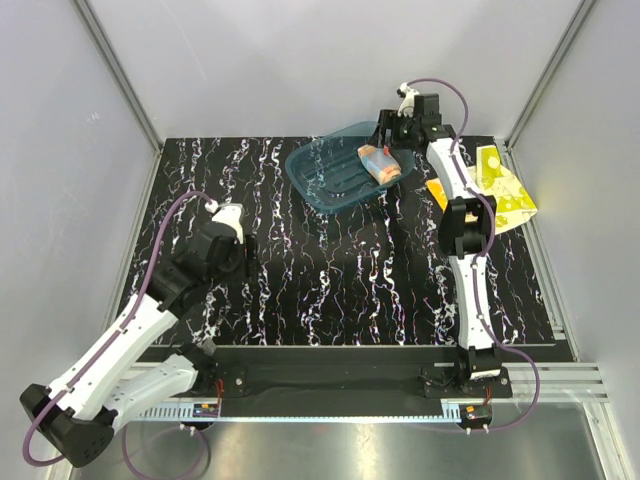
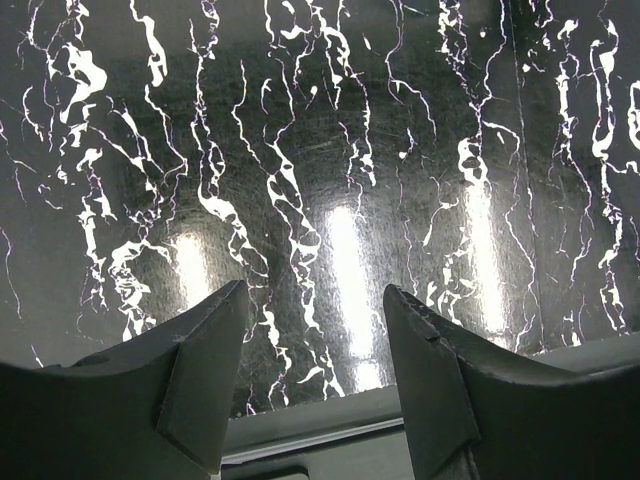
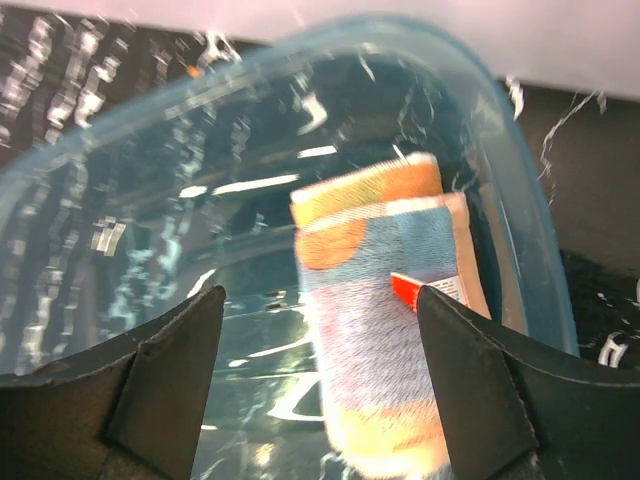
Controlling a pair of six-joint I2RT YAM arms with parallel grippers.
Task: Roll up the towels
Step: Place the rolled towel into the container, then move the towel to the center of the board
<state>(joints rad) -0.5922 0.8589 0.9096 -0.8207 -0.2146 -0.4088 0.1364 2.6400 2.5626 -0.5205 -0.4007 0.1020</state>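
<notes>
A rolled towel in light blue with orange dots lies inside the teal translucent tub at the back of the table. In the right wrist view this roll shows a red and white label and lies between the spread fingers of my right gripper, which is open and grips nothing. The yellow towel with pale shapes lies flat at the table's right edge, partly behind the right arm. My left gripper hangs open over bare marbled tabletop at the left, with nothing between its fingers.
The tub's rim runs close to the right finger. Grey enclosure walls stand at the left, right and back. The black marbled table surface lies between the two arms. The table's near edge rail shows under the left gripper.
</notes>
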